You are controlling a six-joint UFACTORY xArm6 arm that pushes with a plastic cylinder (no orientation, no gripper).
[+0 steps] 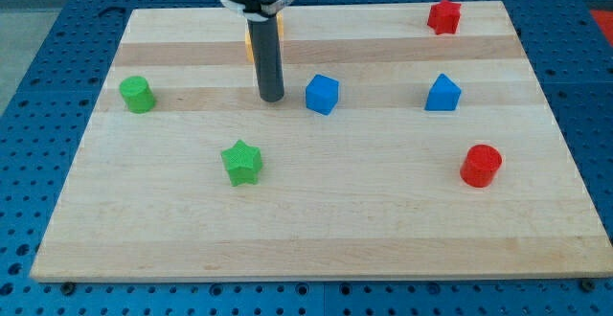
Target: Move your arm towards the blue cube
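Note:
The blue cube point(322, 94) sits on the wooden board point(316, 211) a little above the middle. My tip point(272, 97) rests on the board just to the view's left of the blue cube, a small gap apart from it. The dark rod rises from the tip to the view's top. A second blue block point(442, 93), with a pointed top, lies further to the view's right at the same height.
A green cylinder point(137, 94) lies at the left. A green star point(241, 162) lies below my tip. A red cylinder point(481, 166) is at the lower right, a red star point(443, 16) at the top right. A yellow block point(249, 40) is mostly hidden behind the rod.

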